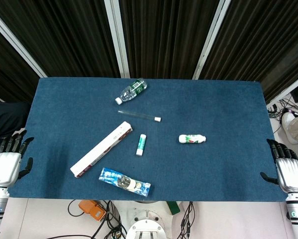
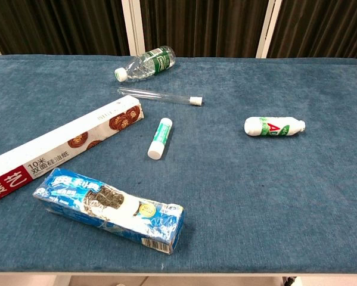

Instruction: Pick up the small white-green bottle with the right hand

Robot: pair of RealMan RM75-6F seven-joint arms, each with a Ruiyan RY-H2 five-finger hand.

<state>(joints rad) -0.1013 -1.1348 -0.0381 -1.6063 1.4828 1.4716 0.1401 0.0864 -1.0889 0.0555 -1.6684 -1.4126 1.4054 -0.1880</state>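
Observation:
The small white bottle with a green label (image 1: 192, 139) (image 2: 273, 126) lies on its side right of the table's middle. My right hand (image 1: 288, 168) hangs at the table's right edge, well to the right of the bottle, fingers apart and holding nothing. At the left edge my left hand (image 1: 7, 162) is also empty with its fingers spread. Neither hand shows in the chest view.
On the blue table (image 1: 228, 109) lie a white-green stick tube (image 1: 141, 145) (image 2: 160, 138), a long white box (image 1: 101, 149) (image 2: 59, 149), a blue cookie pack (image 1: 125, 181) (image 2: 109, 208), a glass tube (image 1: 139, 116) (image 2: 160, 96) and a clear water bottle (image 1: 131, 91) (image 2: 145, 64).

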